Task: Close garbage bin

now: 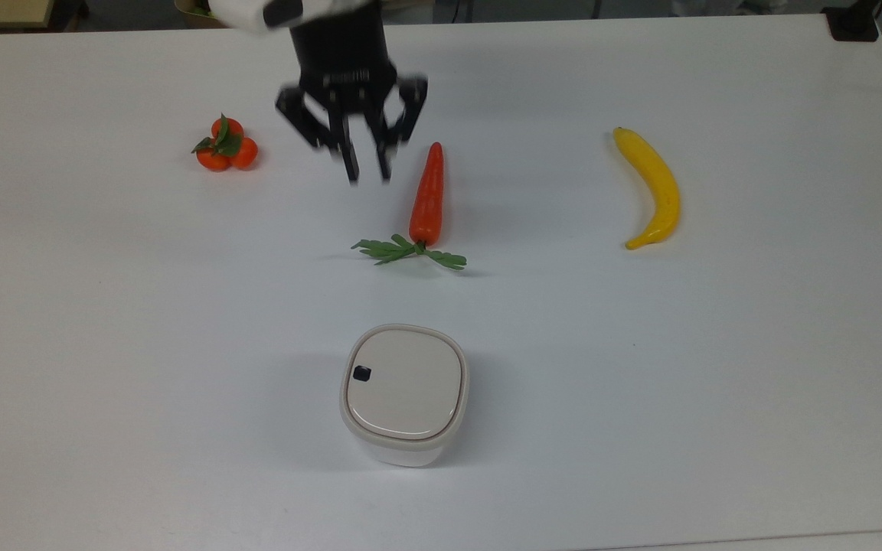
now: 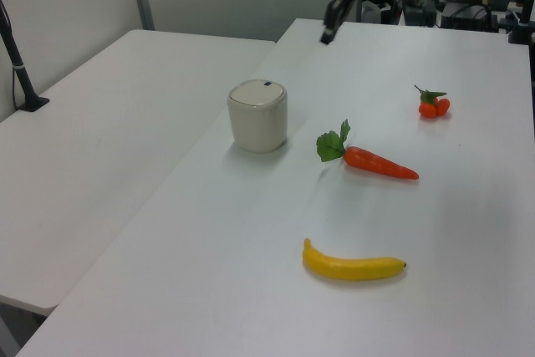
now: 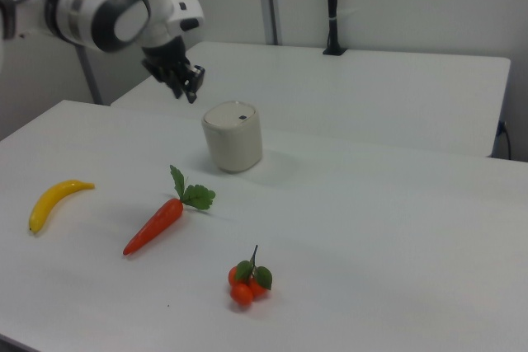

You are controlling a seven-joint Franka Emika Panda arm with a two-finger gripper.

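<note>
Garbage bin [image 1: 404, 394] smooth matt plastic (table [image 1: 717, 344] likewise matt).

White garbage bin [image 1: 404, 398] stands upright, beige lid shut.

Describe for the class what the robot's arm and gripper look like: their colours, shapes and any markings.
The gripper is black, with angular linkage arms ending in two thin straight fingers, and pale lettering, too blurred to read, on its cylindrical black body. Above it sits a white housing with a dark patch. In the right view the arm is glossy white and rounded, with a dark grey oval joint cover.
</note>
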